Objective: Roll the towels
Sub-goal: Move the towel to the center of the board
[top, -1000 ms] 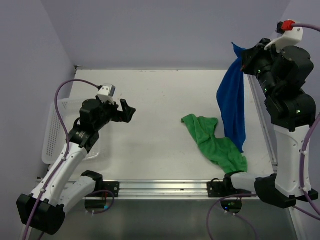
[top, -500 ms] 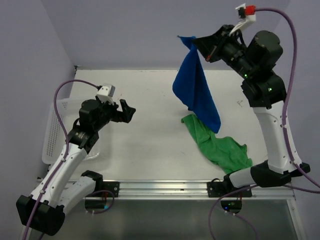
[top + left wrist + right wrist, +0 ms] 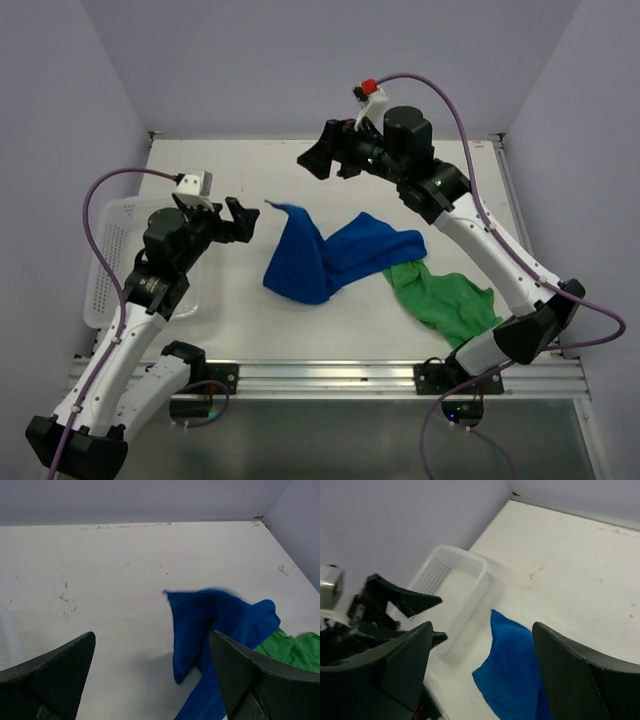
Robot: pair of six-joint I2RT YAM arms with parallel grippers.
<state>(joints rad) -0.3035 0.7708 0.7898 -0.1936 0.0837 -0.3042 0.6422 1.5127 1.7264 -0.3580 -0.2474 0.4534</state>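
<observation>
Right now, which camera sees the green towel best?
The top camera: most of the crumpled green towel shows, one end under the blue towel. The left wrist camera catches only a corner at its frame edge. The right wrist camera shows none.

One blue towel (image 3: 318, 262), one green towel (image 3: 443, 302), one basket (image 3: 101, 282), two arms (image 3: 125, 335) (image 3: 492, 257).

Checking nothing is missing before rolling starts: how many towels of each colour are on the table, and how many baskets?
Blue towel: 1
Green towel: 1
White mesh basket: 1
Total: 3
</observation>
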